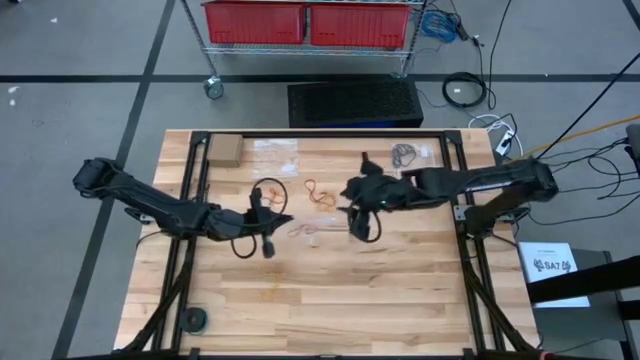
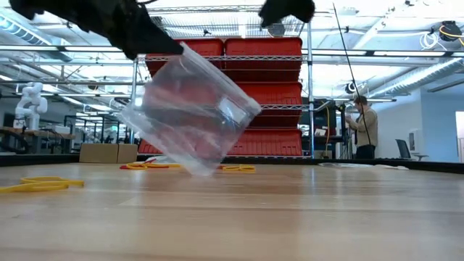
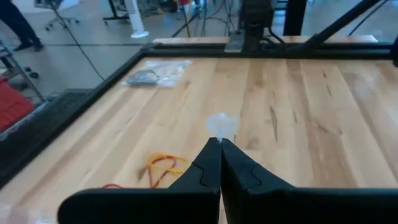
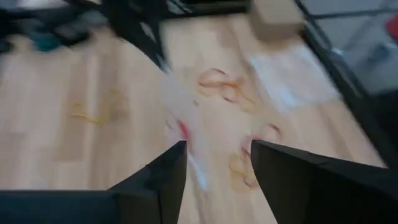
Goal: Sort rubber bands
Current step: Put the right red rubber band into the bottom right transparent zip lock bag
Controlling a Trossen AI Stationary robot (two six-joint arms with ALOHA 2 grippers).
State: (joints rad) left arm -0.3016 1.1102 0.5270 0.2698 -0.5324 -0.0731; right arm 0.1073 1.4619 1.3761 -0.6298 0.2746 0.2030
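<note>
grey floor (image 1: 80,40), wire shelving (image 2: 308,94) holding red bins (image 2: 264,94).

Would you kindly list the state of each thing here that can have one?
left hand: shut on the clear bag
clear bag: lifted off the table, tilted
right hand: open, empty
rubber bands: loose on the table
second bag: lying flat near the table edge

Wooden table (image 1: 330,290): orange rubber bands (image 1: 320,195) centre; cardboard box (image 1: 225,150) far left; clear bags (image 1: 276,157), (image 1: 407,154) far edge.

Orange rubber bands (image 1: 320,192) in loose loops mid-table, yellow rubber bands (image 2: 40,185) flat nearby
</note>
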